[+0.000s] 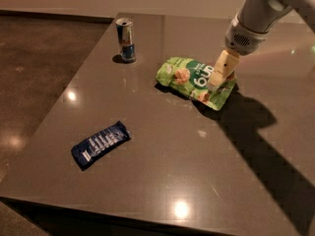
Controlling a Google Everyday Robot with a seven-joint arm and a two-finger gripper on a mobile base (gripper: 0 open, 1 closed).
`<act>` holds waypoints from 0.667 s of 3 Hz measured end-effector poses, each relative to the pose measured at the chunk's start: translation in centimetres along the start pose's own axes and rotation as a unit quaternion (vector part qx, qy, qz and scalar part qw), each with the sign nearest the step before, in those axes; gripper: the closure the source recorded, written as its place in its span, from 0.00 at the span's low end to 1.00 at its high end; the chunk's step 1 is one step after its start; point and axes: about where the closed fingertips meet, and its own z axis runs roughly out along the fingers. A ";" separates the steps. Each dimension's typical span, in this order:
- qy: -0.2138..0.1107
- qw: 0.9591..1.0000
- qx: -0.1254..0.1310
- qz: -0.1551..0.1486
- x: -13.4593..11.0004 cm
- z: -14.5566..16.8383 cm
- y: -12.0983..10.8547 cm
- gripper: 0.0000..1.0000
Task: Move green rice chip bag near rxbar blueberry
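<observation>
STEP grasp bag | gripper (pixel 215 82) low over the right end of green rice chip bag (pixel 187 75), grip state cannot be told | rxbar blueberry (pixel 101 142) well apart, left and nearer camera | you should pinch the crinkly edge firmly, lift clear, and avoid the drink can (pixel 126 39)

One raised camera looks down across the table (pixel 162 176), hand (pixel 215 84) upper right.
</observation>
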 end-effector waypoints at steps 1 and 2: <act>0.011 1.000 -0.012 -0.008 -0.3 2.1 0.8 0.00; 0.014 0.999 -0.029 -0.014 -0.7 3.3 1.3 0.16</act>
